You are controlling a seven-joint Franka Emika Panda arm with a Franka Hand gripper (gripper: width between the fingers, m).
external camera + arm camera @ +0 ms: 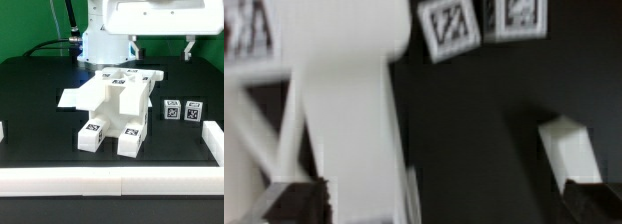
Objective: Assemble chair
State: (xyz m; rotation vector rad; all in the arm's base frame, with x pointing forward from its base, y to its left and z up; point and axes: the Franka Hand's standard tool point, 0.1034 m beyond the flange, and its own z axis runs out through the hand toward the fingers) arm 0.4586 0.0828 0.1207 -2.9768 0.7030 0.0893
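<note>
The chair (112, 108) stands as a partly joined set of white tagged parts in the middle of the black table, with two leg blocks (95, 135) pointing toward the front rail. My gripper (161, 44) hangs above and behind it, largely cut off by the picture's upper edge. The wrist view is blurred. It shows a broad white chair part (349, 100) with tags (448, 30) close below. My gripper (438, 196) is open with its fingers (295, 202) far apart. The white part runs past one finger, a dark gap separates it from the other, and nothing is gripped.
Two small white tagged blocks stand at the exterior view's right of the chair. Long white border rails run along the front (110, 181) and right side (212, 140), and another rail piece shows at the left edge (3, 130). The arm's white base (100, 45) stands behind the chair.
</note>
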